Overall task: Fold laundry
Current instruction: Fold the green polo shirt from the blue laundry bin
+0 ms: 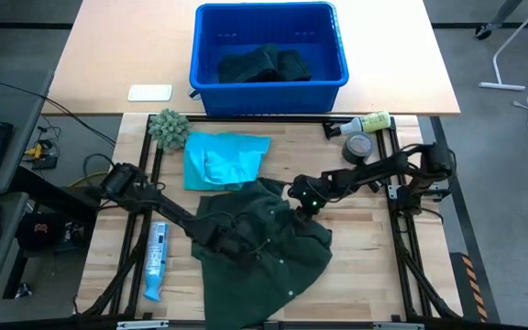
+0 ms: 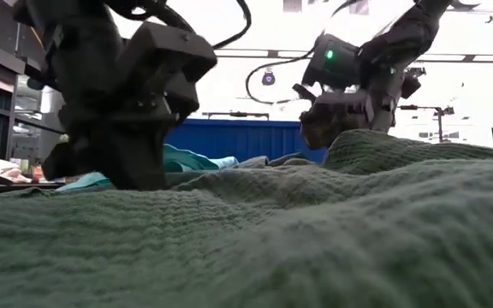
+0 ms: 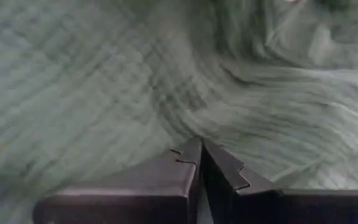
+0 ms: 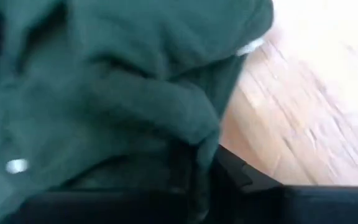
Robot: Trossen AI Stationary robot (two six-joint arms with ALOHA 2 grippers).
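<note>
Wood table (image 1: 365,266) spreads under me, the biggest thing in sight, pale planks framed by dark rails. Beyond its far edge sits the blue bin (image 1: 269,46), with dark green cloth (image 1: 264,64) bundled inside it.

Next in size is the dark green garment (image 1: 264,247), crumpled across the near middle of the table, its lower end reaching the near edge. It fills the low view as a ribbed green swell. Just beyond it, touching its far edge, lies the turquoise shirt (image 1: 223,160), flat and rumpled.

My left arm reaches in from the left side, and my left gripper (image 1: 232,240) rests on the green garment's left half. In my left wrist view the two fingers (image 3: 179,180) stand pressed together, tip to tip, over the cloth (image 3: 104,93); I cannot tell whether any fold is caught between them.

My right arm comes in from the right rail, and my right gripper (image 1: 302,207) sits at the garment's upper right part. In my right wrist view the green cloth (image 4: 104,93) bunches down right between my fingers (image 4: 241,177), which are clamped on a fold of it, bare wood showing beside them.

Smaller things: a blue-and-white tube (image 1: 155,261) lying near the left rail, a fuzzy grey-green ball (image 1: 169,128) by the far left corner, a roll of tape (image 1: 359,148) and a yellow bottle (image 1: 367,123) at the far right, and a white card (image 1: 149,93) on the table beyond.
</note>
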